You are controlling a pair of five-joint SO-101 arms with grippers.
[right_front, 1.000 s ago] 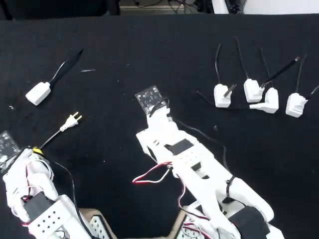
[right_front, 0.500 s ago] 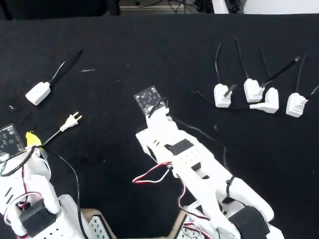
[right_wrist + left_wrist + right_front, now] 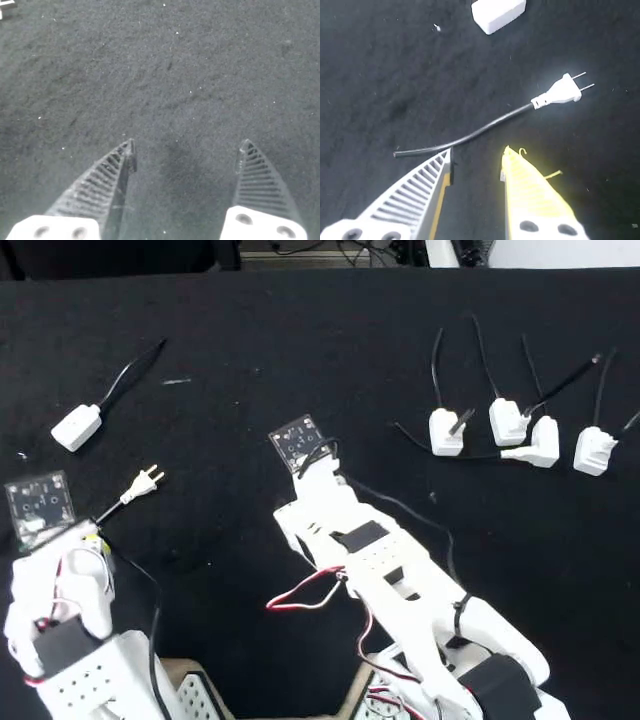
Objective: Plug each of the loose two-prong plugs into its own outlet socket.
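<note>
While the left arm [image 3: 60,610] stood at the lower left of the high view, its left gripper [image 3: 477,152] had its fingers apart, one grey and one yellow, with nothing between them. The loose two-prong plug [image 3: 145,481] lay flat on the black table [image 3: 250,340] at the left of that frame, prongs pointing toward the upper right. In the left wrist view the plug [image 3: 562,90] lay beyond the open fingers. Its black cord [image 3: 470,135] ran back from it across the cloth and passed just beside the grey fingertip; whether they touched could not be told. A white outlet socket [image 3: 77,427] with a black lead lay farther toward the upper left, well apart from the plug.

The right arm [image 3: 380,560] reached from the bottom edge toward the middle of the high view. The right gripper [image 3: 188,144] also had its fingers spread wide and held nothing, with bare cloth under them.

At the upper right of the high view, four more white sockets [image 3: 508,422] lay in a loose row, each with a black cord. Whether plugs sat in them could not be told.
</note>
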